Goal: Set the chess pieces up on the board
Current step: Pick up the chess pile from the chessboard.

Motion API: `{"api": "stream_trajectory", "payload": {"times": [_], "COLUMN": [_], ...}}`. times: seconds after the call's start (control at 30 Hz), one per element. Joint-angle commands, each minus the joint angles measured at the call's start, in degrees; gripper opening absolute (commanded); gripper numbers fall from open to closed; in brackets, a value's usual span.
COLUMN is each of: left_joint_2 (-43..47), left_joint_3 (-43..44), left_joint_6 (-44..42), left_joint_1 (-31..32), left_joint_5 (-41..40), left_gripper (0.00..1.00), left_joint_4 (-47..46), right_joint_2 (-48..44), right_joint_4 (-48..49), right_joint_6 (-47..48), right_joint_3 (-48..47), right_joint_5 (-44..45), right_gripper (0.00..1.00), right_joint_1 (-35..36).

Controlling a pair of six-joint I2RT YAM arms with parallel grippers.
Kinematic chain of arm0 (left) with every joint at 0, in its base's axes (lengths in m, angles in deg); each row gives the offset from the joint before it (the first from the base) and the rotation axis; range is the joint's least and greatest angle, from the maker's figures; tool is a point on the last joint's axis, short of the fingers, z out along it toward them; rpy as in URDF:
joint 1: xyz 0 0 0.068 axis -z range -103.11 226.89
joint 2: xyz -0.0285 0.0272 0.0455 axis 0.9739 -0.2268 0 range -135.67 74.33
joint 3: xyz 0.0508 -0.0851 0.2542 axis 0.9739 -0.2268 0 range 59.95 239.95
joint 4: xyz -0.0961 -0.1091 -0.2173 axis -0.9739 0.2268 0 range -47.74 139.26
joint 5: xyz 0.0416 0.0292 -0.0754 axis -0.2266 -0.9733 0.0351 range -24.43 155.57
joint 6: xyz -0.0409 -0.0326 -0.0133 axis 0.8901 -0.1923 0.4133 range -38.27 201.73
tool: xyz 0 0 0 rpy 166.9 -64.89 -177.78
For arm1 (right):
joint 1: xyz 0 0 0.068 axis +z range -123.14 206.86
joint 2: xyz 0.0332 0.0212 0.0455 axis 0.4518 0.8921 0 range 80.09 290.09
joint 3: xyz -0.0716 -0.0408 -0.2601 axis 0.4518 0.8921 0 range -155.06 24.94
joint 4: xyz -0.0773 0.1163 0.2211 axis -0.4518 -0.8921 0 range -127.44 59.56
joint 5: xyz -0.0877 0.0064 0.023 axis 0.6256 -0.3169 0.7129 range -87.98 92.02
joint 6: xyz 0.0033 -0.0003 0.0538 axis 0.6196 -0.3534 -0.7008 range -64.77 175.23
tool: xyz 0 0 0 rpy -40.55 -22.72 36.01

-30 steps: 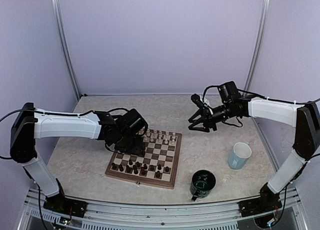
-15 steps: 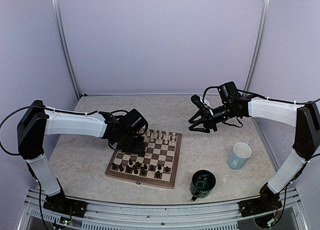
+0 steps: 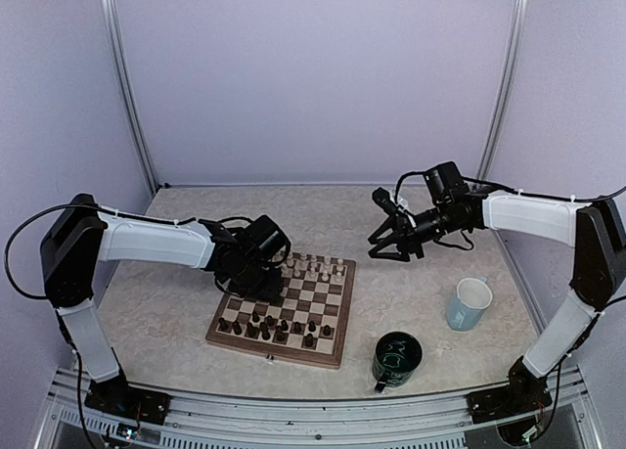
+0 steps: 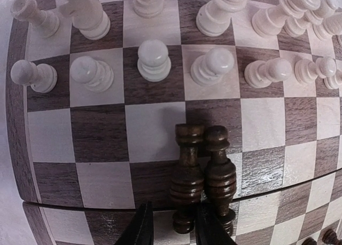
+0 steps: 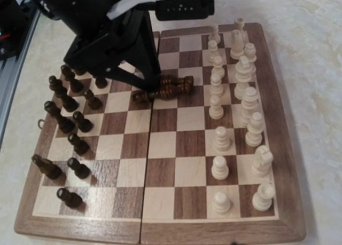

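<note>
Left gripper (image 4: pixel 172 229) stands parted astride the base of one of two dark brown turned chess pieces (image 4: pixel 188 173). Both lie toppled and touching, mid-board on the checked wooden chessboard (image 5: pixel 160 231). Right gripper (image 3: pixel 393 242) hangs spread above the marbled counter (image 3: pixel 421 292), holding nothing. Risk: closing could nudge the neighbouring piece, rolling it towards the cream pawns (image 4: pixel 154 61).

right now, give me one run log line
left gripper: straddling lying dark piece, grip unclear | right gripper: open, raised beside board | setup: unfinished

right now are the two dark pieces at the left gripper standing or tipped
Tipped: both dark pieces lie flat, side by side, on the board.
</note>
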Motion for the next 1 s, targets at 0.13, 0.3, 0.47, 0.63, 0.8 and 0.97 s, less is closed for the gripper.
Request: {"api": "stream_trajectory", "payload": {"times": [0.13, 0.3, 0.47, 0.63, 0.8, 0.97], "left_joint_2": [1.6, 8.4, 14.0, 17.4, 18.1, 17.5], "left_joint_3": [-3.2, -6.8, -10.8, -14.6, -15.9, -16.4], "left_joint_6": [-2.3, -7.2, -12.5, -18.0, -21.5, -22.5], "left_joint_1": [-0.2, 0.1, 0.4, 0.6, 0.7, 1.6], "left_joint_5": [-0.1, -2.2, -1.6, -0.1, 2.7, 5.5], "left_gripper": [0.14, 0.06, 0.0, 0.0, 0.0, 0.0], "left_joint_4": [2.0, -0.2, -9.7, -20.2, -26.2, -28.9], "right_joint_2": [1.4, 2.0, 2.2, 5.3, 12.3, 19.0], "right_joint_4": [-1.4, -1.6, -0.2, -0.1, -1.9, -3.0], "right_joint_6": [0.4, -0.5, -3.5, -8.6, -12.1, -16.4], "right_joint_3": [-0.6, -1.4, -2.6, -6.6, -13.0, -19.6], "right_joint_5": [-1.5, -1.6, -0.9, -0.8, -3.6, -7.5], "right_gripper": [0.46, 0.46, 0.46, 0.44, 0.42, 0.43], "right_joint_1": [-0.1, 0.5, 2.8, 4.8, 6.3, 8.4]}}
